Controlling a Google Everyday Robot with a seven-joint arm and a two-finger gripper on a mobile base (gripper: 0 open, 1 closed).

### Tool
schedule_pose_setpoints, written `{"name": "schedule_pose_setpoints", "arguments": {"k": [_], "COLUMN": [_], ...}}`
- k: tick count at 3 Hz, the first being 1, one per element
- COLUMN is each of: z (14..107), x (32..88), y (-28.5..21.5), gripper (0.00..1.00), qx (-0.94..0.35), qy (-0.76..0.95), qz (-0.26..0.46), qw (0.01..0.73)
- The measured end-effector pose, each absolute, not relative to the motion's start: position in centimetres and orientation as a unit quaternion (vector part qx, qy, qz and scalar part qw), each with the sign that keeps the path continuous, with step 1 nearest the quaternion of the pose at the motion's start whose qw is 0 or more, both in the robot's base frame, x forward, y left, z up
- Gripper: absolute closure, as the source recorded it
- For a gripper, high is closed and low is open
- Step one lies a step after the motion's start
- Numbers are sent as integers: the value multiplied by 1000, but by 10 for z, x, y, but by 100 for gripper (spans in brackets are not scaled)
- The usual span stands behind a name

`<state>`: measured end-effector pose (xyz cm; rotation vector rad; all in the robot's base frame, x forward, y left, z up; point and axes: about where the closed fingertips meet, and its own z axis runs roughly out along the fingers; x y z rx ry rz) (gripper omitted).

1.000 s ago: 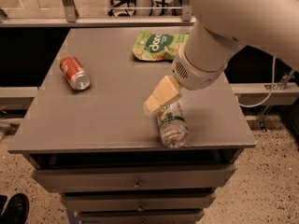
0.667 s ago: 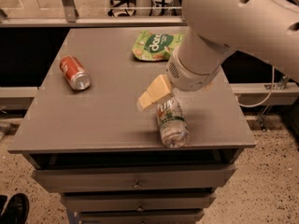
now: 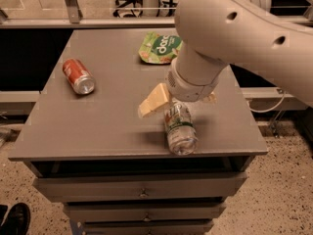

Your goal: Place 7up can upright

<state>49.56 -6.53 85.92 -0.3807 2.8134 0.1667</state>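
The 7up can (image 3: 179,129), silver-white with green lettering, lies on its side near the front right of the grey table top (image 3: 98,126), one end facing the front edge. My gripper (image 3: 181,102) hangs from the big white arm right over the can's far end. One cream finger (image 3: 152,101) shows to the left of the can and a bit of the other finger (image 3: 211,99) to its right. The fingers stand apart, wider than the can, and do not clamp it. The wrist hides the can's far end.
A red-orange can (image 3: 78,76) lies on its side at the left of the table. A green snack bag (image 3: 159,47) lies at the back middle. Drawers (image 3: 142,192) sit below the top. Chair legs and a rail stand behind.
The arm has swung a little left and lower, so the gripper now sits more squarely over the can's far end. The can has not moved.
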Motion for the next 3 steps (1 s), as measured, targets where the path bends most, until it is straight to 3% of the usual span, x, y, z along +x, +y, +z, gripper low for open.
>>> {"name": "schedule_pose_setpoints", "arguments": {"k": [2, 3], "z": [841, 835], "x": [491, 489], "y": [-67, -65], "gripper": [3, 25], "qx": [-124, -130], "qy": [982, 982], "qz": [55, 53], "qw": [129, 126]}}
